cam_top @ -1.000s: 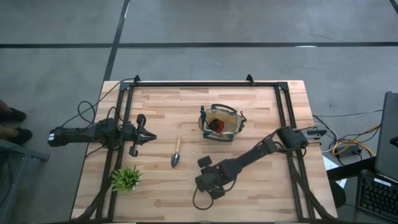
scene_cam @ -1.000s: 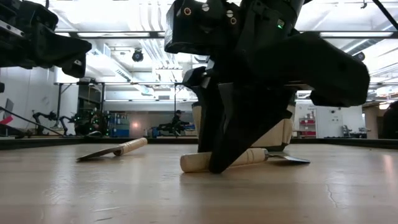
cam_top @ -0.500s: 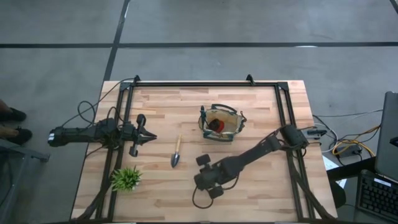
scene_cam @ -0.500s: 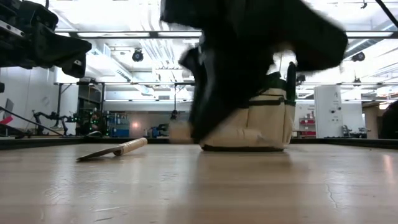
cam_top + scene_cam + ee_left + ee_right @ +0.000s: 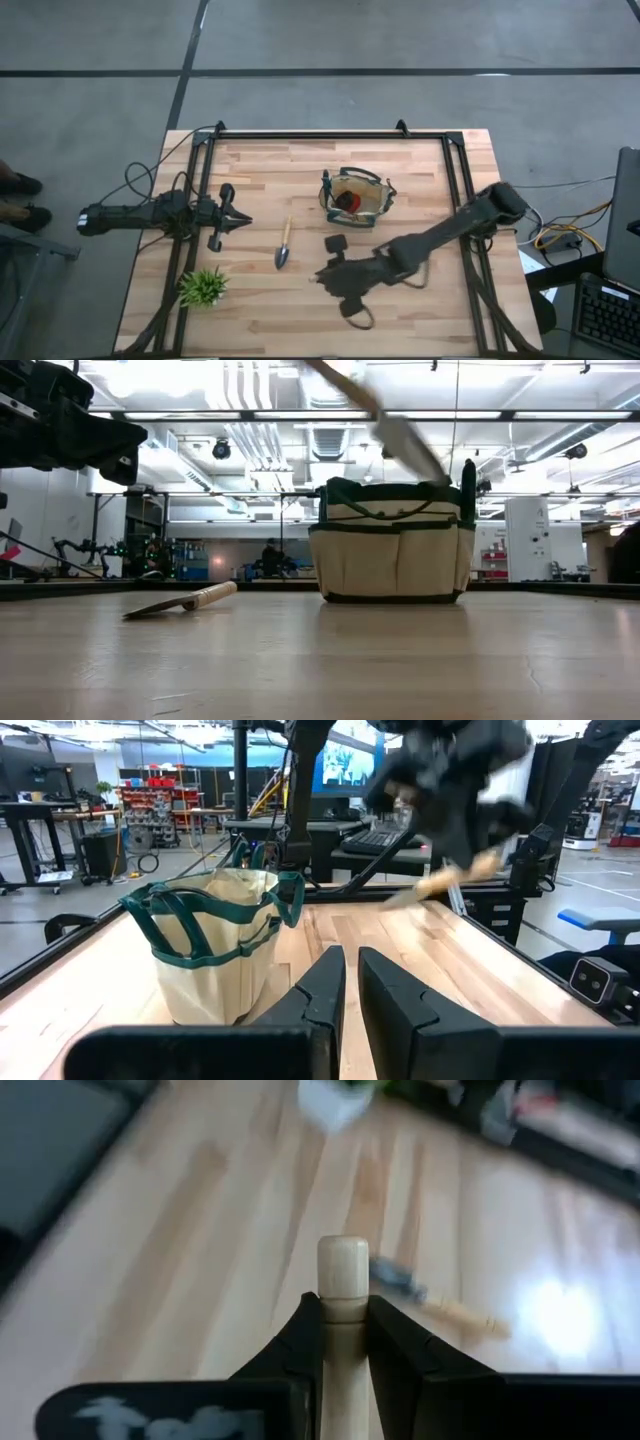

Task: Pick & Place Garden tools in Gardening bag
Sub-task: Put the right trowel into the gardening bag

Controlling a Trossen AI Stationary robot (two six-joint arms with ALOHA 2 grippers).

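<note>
A wooden-handled trowel [image 5: 343, 1295] hangs above the table, with my right gripper [image 5: 326, 277] shut on it. In the low view it is a blurred streak [image 5: 400, 432] above the bag, and the left wrist view shows it [image 5: 468, 870] below that gripper [image 5: 450, 780]. A second trowel [image 5: 283, 246] lies flat on the boards left of the middle. The tan gardening bag [image 5: 357, 197] with green handles stands upright on its base, a red item [image 5: 347, 201] inside. My left gripper [image 5: 240, 221] waits shut at the table's left. My right gripper pinches the trowel's wooden handle [image 5: 343, 1315] between its two fingers [image 5: 300, 1335]. The handle's rounded free end [image 5: 343, 1255] sticks out past them. The fingers slant downward from the table's right side. The trowel is tilted and lifted clear of the table.
A small leafy green plant [image 5: 203, 287] stands near the front left corner. A black frame [image 5: 330, 135] runs round the table's far and side edges. Bare boards lie between the bag and the near edge.
My right gripper has risen from the table near the front edge and tipped from steeply down to a shallower slant. The trowel, which lay flat on the boards between its fingers, has gone up with it and now hangs clear.
</note>
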